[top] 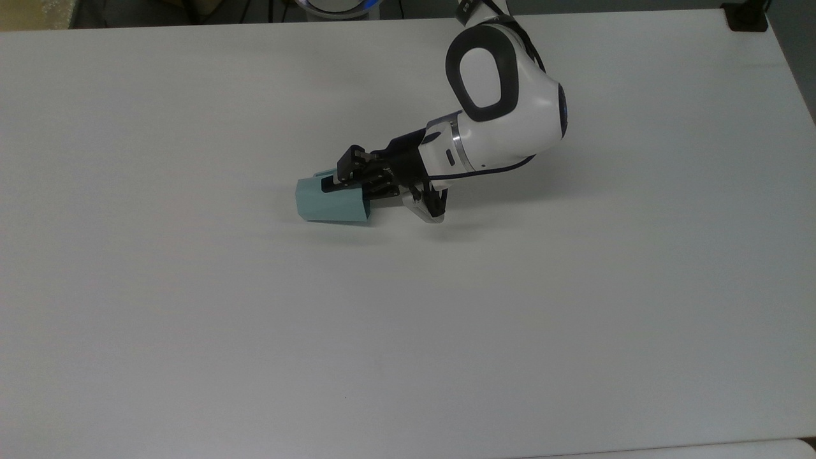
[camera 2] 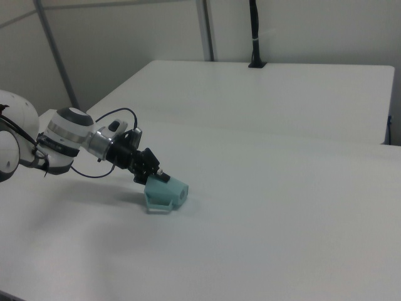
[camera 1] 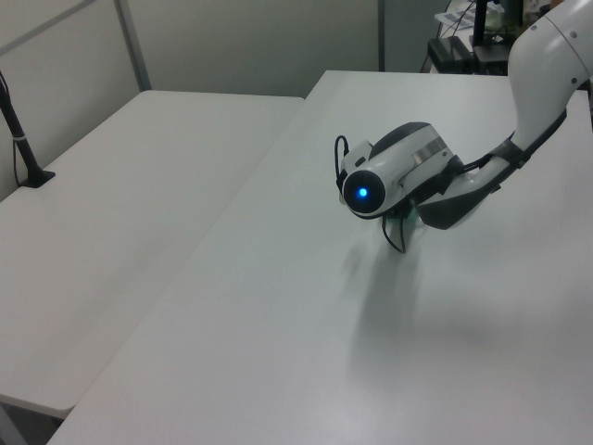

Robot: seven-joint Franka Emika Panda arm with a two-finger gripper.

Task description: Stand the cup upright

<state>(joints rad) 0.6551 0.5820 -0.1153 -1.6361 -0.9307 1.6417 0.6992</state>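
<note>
On the white table (top: 191, 306), hand (top: 347, 182) clamped on tipped cup's (top: 331, 204) rim

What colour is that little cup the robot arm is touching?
The cup is a pale teal-green, plain with no pattern. The top view shows it best.

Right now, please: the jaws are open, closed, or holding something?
Gripper: jaws closed on the rim wall of the cup, which lies on its side on the table.

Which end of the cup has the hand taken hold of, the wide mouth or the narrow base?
The wide mouth: the hand grips the cup at its rim wall, on the top view's right; the base points left.
</note>
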